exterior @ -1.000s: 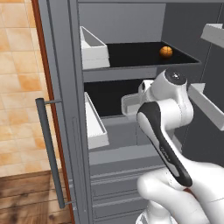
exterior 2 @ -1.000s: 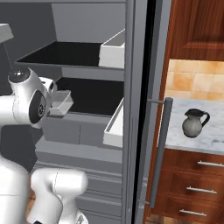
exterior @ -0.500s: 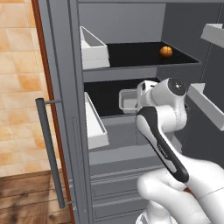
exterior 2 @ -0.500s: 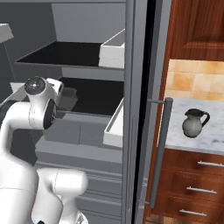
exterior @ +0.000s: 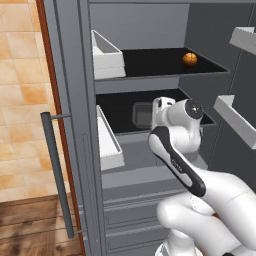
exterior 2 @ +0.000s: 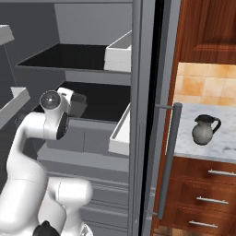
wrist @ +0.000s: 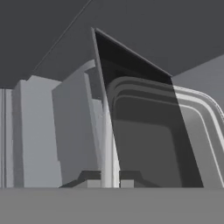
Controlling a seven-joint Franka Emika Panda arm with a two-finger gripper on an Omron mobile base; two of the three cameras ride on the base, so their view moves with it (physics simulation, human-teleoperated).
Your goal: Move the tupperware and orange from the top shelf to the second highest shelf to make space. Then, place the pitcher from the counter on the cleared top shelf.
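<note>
My gripper (wrist: 108,183) is shut on the rim of the dark grey tupperware (wrist: 148,140), whose thin wall runs up between the fingertips (wrist: 89,183). In the left base view the tupperware (exterior: 142,114) sits low over the second highest shelf (exterior: 120,107), with the gripper (exterior: 152,113) at its right side, mostly hidden behind the wrist. The orange (exterior: 189,59) rests at the right of the top shelf (exterior: 150,62). Out on the marble counter (exterior 2: 221,143) stands the pitcher (exterior 2: 204,130). The right base view has the tupperware (exterior 2: 79,103) just beyond the wrist.
A white bin (exterior: 106,52) fills the left of the top shelf and another (exterior: 107,137) the left of the shelf below. Door bins (exterior: 235,117) jut in at the right. The fridge door handle (exterior 2: 168,161) stands between fridge and counter.
The arm has reached forward and carried the tupperware a little deeper in over the second highest shelf. The orange and pitcher have not moved.
</note>
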